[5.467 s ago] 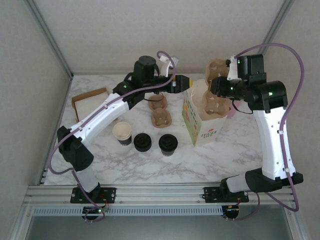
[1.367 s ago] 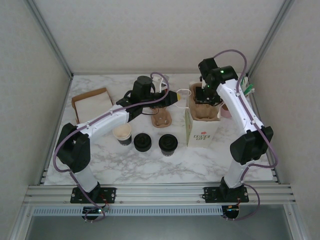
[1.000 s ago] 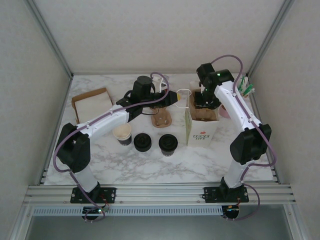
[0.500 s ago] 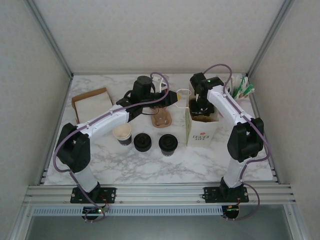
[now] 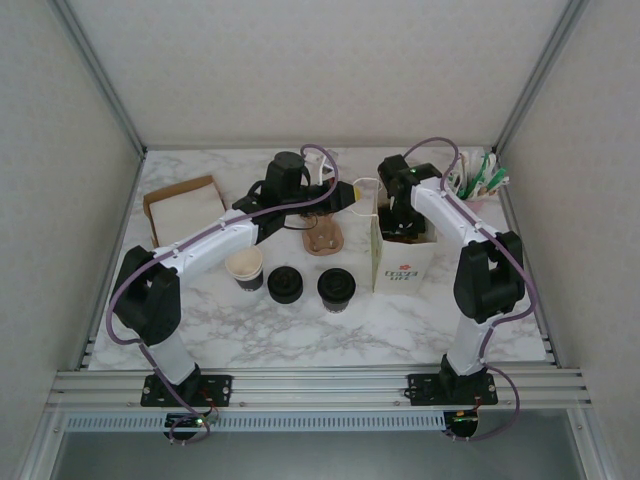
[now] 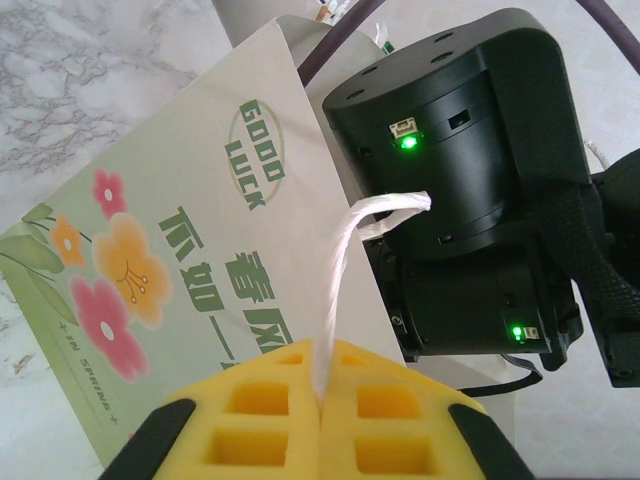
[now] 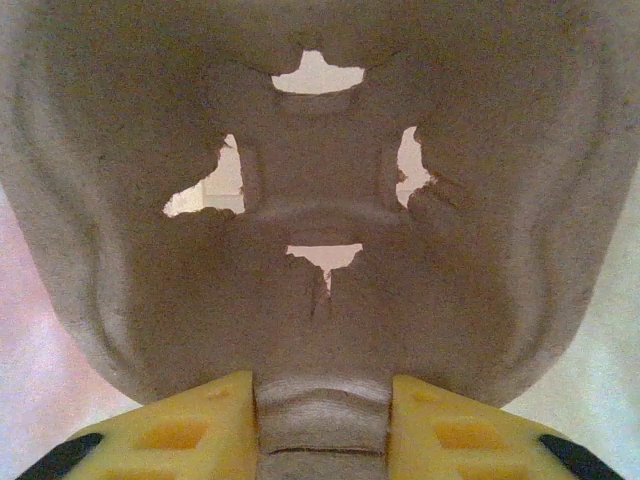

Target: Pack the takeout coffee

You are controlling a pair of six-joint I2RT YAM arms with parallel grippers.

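- Takeout coffee [image 5: 336, 288]: lidded, upright on table [image 5: 300, 340], front-centre, just L of paper bag [image 5: 402, 268], outside it.
- R gripper [image 7: 322, 392]: down in bag mouth, pads clamped on tab of pulp cup carrier [image 7: 320, 200].
- L gripper [image 6: 322, 385]: closed, pinching bag's white string handle [image 6: 345, 260].

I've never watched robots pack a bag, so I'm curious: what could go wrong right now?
The left gripper pinches only the thin string handle of the paper bag; if it slips, the bag might sag or tip. The right gripper grips the pulp cup carrier inside the bag, so withdrawing could perhaps drag the carrier or bag along.
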